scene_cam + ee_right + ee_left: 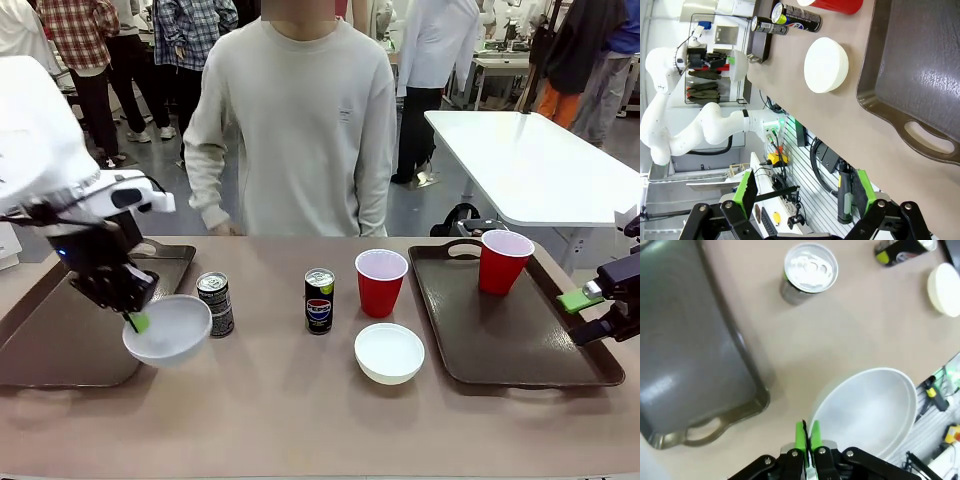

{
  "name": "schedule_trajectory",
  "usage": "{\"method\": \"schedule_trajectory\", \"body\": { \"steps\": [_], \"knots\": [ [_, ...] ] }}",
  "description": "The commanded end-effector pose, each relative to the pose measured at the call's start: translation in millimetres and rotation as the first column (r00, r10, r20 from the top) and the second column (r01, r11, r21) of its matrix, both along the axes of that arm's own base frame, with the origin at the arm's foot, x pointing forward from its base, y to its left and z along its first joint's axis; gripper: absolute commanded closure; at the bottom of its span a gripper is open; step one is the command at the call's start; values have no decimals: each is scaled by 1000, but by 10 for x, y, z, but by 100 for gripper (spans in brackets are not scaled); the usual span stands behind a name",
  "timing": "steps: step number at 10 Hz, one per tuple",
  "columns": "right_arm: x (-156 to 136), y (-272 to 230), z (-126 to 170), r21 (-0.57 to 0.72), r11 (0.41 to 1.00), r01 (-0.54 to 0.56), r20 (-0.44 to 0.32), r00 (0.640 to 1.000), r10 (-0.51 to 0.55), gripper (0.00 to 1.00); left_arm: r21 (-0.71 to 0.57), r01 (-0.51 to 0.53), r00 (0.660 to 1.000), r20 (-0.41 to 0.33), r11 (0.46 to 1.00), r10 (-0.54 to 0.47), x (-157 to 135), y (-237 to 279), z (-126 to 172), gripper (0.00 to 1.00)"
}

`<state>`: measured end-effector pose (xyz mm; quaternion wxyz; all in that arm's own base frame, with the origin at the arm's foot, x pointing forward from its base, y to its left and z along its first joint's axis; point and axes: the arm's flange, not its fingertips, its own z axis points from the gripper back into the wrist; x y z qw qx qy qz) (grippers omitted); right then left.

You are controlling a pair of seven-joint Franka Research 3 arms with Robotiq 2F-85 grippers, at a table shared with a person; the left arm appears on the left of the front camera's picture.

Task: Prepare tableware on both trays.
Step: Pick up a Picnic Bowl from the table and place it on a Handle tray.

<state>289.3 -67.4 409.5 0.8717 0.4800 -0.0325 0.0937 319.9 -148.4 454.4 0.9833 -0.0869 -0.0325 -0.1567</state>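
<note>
- Left tray [50, 345] is lying flat at the table's 9 o'clock.
- Right tray [520, 345] is lying flat at 3 o'clock, carrying the right cup [503, 262], which is standing upright at the tray's 12 o'clock.
- Left cup [381, 283], red, is standing upright on the table at the right tray's 9 o'clock.
- Right bowl [389, 352], white, is sitting at the left cup's 6 o'clock.
- Pepsi can [319, 300] is standing at the left cup's 9 o'clock.
- Grey can [215, 304] is standing at the Pepsi can's 9 o'clock.
- Left bowl [170, 330] is hanging tilted at the grey can's 7 o'clock, with the left gripper [135, 320] pinching its rim.
</note>
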Motion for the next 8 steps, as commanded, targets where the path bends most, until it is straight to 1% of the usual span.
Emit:
{"method": "schedule_trajectory", "body": {
  "steps": [1, 2, 4, 5, 6, 7, 8],
  "knots": [
    [4, -7, -3, 18, 1000, -1, 2, 1000, 1, 0, -18, -19, 999, 38, 1000, 19, -103, 274, -56, 100],
    [4, -7, -3, 18, 1000, -1, 2, 1000, 1, 0, -18, -44, 998, 46, 999, 45, 35, 504, -76, 100],
    [4, -7, -3, 18, 1000, -1, 2, 1000, 1, 0, -12, -66, 996, 55, 998, 67, 193, 875, -119, 100],
    [4, -7, -3, 18, 1000, -1, 2, 1000, 1, 0, 0, -95, 993, 64, 995, 95, 230, 971, -145, 100],
    [4, -7, -3, 18, 1000, -1, 2, 1000, 1, 0, 7, -85, 995, 50, 996, 85, 271, 1018, -194, 100],
    [4, -7, -3, 18, 1000, -1, 2, 1000, 1, 0, 84, -20, 1000, 12, 996, 19, 149, 993, -245, 100],
    [4, -7, -3, 18, 1000, -1, 2, 1000, 1, 0, 156, 116, 993, -52, 981, -109, -390, 917, -240, 100]
  ]
}}
